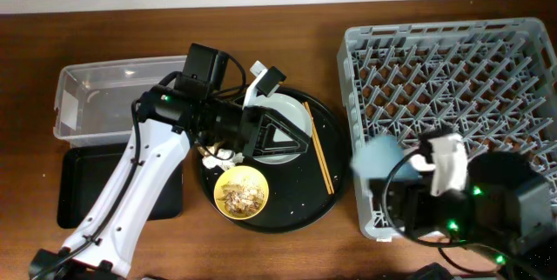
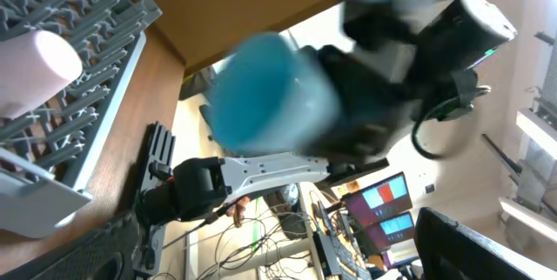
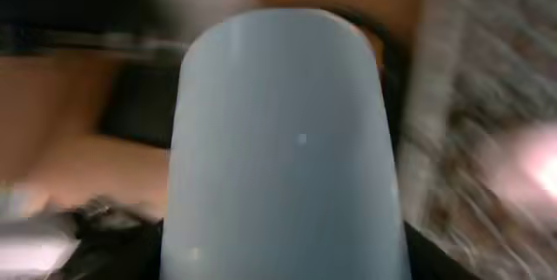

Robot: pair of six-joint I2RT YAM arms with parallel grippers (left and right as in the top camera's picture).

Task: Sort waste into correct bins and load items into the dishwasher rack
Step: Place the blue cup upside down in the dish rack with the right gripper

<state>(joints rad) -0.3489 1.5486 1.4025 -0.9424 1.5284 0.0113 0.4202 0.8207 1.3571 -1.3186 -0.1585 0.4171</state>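
Note:
My right gripper [image 1: 407, 169] is shut on the small blue cup [image 1: 379, 158] and holds it at the left edge of the light-grey dishwasher rack [image 1: 470, 54]. The cup fills the right wrist view [image 3: 283, 132], which is blurred. The left wrist view shows the cup [image 2: 270, 89] and a pale pink cup [image 2: 35, 67] on the rack [image 2: 96, 19]. My left gripper [image 1: 291, 139] is open and empty above the grey-green plate [image 1: 287, 106]. A yellow bowl [image 1: 241, 191] holds beige scraps. Chopsticks [image 1: 319, 158] lie on the round tray. White tissue [image 1: 222, 153] shows beside the left arm.
The plate, bowl and chopsticks sit on a large round black tray [image 1: 291, 210]. A clear plastic tub [image 1: 96, 97] stands at the far left, with a flat black rectangular tray [image 1: 74, 184] in front of it. The left arm crosses both.

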